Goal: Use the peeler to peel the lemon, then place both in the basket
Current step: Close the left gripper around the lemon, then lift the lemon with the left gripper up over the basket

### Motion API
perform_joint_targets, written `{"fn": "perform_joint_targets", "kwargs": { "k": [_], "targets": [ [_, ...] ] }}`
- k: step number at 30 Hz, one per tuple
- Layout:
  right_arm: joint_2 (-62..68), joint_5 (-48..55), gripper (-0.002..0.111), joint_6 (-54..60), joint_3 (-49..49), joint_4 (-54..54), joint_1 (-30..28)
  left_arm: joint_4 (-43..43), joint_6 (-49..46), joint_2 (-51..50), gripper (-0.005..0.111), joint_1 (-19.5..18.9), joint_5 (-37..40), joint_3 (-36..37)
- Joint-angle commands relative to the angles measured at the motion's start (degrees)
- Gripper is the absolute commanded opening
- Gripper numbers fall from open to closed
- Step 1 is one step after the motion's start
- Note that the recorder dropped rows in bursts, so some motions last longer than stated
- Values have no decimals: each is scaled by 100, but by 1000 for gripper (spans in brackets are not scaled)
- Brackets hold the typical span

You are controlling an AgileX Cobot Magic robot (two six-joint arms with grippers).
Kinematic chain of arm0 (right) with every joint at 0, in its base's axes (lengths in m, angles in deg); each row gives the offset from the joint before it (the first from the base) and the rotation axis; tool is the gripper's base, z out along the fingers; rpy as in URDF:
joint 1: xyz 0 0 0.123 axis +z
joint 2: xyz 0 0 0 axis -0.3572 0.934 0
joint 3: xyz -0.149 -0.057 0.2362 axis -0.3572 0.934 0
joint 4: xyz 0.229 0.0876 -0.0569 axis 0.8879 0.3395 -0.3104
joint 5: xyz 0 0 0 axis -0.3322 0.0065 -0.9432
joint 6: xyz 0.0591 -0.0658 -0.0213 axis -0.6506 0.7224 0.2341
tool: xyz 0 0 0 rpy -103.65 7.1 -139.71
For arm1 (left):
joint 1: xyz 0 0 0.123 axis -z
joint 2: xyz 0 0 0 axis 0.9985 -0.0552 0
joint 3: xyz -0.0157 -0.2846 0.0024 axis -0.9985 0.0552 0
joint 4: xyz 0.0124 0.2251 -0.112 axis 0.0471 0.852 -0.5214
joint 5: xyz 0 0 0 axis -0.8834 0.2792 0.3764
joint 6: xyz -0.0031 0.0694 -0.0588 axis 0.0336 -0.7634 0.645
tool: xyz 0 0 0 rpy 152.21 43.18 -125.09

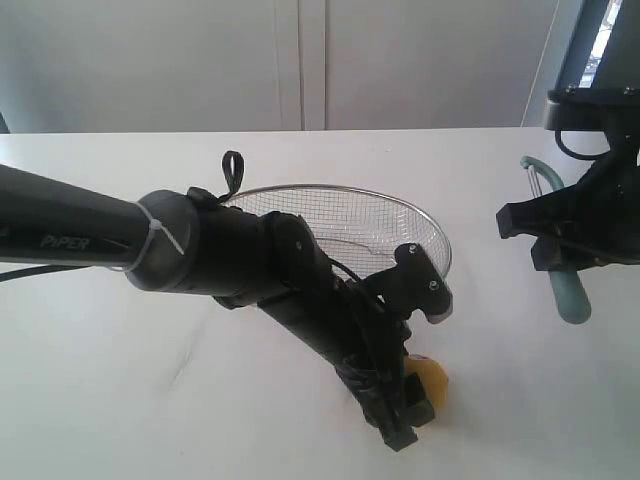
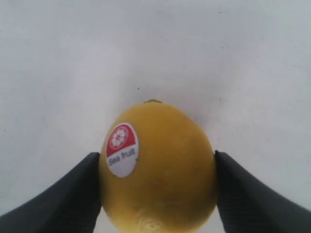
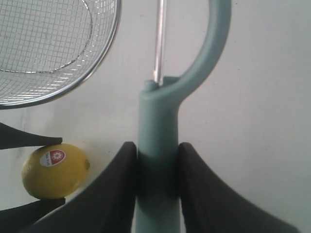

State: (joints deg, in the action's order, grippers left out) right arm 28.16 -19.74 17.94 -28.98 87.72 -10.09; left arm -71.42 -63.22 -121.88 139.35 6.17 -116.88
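Note:
The yellow lemon (image 2: 160,170), with a red and white sticker, rests on the white table in front of the basket (image 1: 432,382). My left gripper (image 2: 158,160) is shut on the lemon, one dark finger (image 2: 73,194) pressing each side. In the exterior view the left gripper (image 1: 415,405) reaches down at the lower middle and hides most of the fruit. My right gripper (image 3: 158,150) is shut on the pale teal handle of the peeler (image 3: 158,126), blade head pointing away. It holds the peeler (image 1: 568,290) above the table at the right. The right wrist view also shows the lemon (image 3: 54,171).
The silver wire-mesh basket (image 1: 340,190) stands behind the left arm at mid table, and nothing shows inside it (image 3: 48,97). A pale wall rises beyond the table's far edge. A dark frame stands at the upper right.

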Motion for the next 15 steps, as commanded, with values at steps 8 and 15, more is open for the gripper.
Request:
{"fn": "perform_joint_targets", "kwargs": {
  "k": [8, 15],
  "targets": [
    [-49, -30, 0, 1, 21, -29, 5, -93, 32, 493, 0, 30, 410, -31],
    [-49, -19, 0, 1, 21, -29, 5, -93, 32, 794, 0, 19, 519, -31]
  ]
}}
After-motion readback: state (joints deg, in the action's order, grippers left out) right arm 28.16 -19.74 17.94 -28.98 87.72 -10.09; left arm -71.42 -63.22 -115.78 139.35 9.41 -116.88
